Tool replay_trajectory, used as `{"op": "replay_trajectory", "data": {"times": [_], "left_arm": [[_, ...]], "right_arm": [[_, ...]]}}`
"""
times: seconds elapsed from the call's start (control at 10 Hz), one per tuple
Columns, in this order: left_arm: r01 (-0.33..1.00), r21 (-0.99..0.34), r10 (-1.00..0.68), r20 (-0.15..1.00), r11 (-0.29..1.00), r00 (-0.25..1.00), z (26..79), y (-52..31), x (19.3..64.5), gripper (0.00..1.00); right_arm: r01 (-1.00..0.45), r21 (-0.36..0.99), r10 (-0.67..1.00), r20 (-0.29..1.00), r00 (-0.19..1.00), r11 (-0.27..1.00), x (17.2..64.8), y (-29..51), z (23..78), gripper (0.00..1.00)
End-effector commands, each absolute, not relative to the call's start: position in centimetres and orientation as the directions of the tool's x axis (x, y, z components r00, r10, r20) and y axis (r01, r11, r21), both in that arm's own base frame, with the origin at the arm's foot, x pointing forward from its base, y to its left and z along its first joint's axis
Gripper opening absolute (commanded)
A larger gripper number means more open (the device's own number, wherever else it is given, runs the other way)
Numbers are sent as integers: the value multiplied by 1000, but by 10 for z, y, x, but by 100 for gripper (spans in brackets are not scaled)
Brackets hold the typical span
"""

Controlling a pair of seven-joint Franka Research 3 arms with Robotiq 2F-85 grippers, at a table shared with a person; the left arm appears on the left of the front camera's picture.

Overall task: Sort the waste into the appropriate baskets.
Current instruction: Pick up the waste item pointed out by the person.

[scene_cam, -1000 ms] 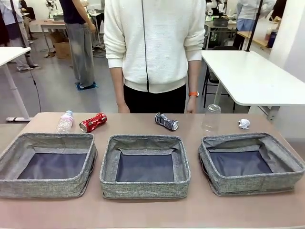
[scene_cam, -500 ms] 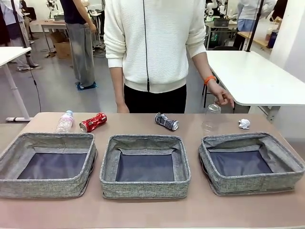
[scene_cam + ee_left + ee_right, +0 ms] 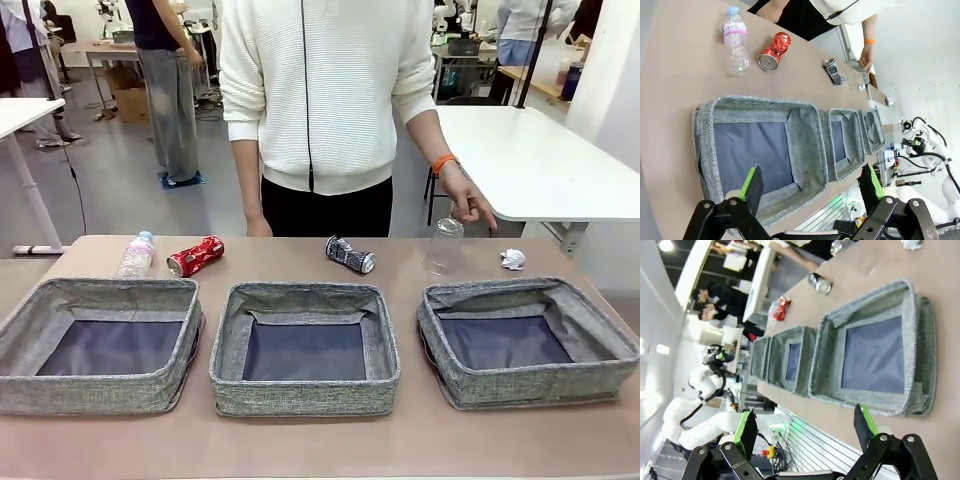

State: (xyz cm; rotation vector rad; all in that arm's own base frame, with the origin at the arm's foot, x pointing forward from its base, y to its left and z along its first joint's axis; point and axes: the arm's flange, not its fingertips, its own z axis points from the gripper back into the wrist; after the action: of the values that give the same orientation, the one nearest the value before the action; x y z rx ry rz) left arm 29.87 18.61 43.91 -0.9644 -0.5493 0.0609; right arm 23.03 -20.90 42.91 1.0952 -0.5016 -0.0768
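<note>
**Change noted.** The person's hand (image 3: 466, 203), which a second ago hung by the far edge of the worktop (image 3: 300, 445), has swung outward. Its fingertips are now at the top of the clear plastic cup (image 3: 443, 248). I cannot tell whether it touches the cup or only points beside it. The cup has not shifted and stands upright, ahead of the right tool (image 3: 805, 420) and past the far wall of the right basket (image 3: 520, 385).

**Tools.** Both are unchanged. The left tool (image 3: 810, 180) is released, with its jaws spread wide and nothing between them. It hangs short of the near wall of the left basket (image 3: 805, 130). The right tool is likewise released and empty, held up short of the near wall of the right basket.

**Waste.**
- The clear plastic bottle (image 3: 137, 254) and the crushed red can (image 3: 195, 256) lie close together beyond the left basket, ahead of the left tool.
- The black-and-silver can (image 3: 350, 254) lies beyond the middle basket (image 3: 300, 395).
- The paper wad (image 3: 512, 259) sits near the cup, on the far side of the right basket.
- All three baskets hold nothing.

**Assessment.** Sorting has not begun. The person appears to be pointing, with a finger by the cup. In my judgement the right tool should stay clear of that corner until the hand's intent is plain. The items ahead of the left tool are free to approach.
</note>
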Motion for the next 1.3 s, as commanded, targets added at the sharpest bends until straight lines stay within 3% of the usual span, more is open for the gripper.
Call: {"op": "replay_trajectory", "data": {"times": [0.0,0.4,0.6,0.8,1.1,1.2], "left_arm": [[220,-792,286,442,570,850,439,188,301,100],[220,-792,286,442,570,850,439,188,301,100],[220,-792,286,442,570,850,439,188,301,100],[220,-792,286,442,570,850,439,188,301,100],[220,-792,286,442,570,850,439,188,301,100],[220,-792,286,442,570,850,439,188,301,100]], "right_arm": [[-214,860,-299,379,876,463,232,-212,432,100],[-194,855,-253,347,903,481,239,-211,432,100],[-387,727,6,466,885,566,284,-185,459,100],[-408,543,168,436,884,734,345,-143,492,100],[-402,404,284,322,903,822,396,-106,494,100],[-428,406,266,397,878,807,397,-114,491,100]]}}
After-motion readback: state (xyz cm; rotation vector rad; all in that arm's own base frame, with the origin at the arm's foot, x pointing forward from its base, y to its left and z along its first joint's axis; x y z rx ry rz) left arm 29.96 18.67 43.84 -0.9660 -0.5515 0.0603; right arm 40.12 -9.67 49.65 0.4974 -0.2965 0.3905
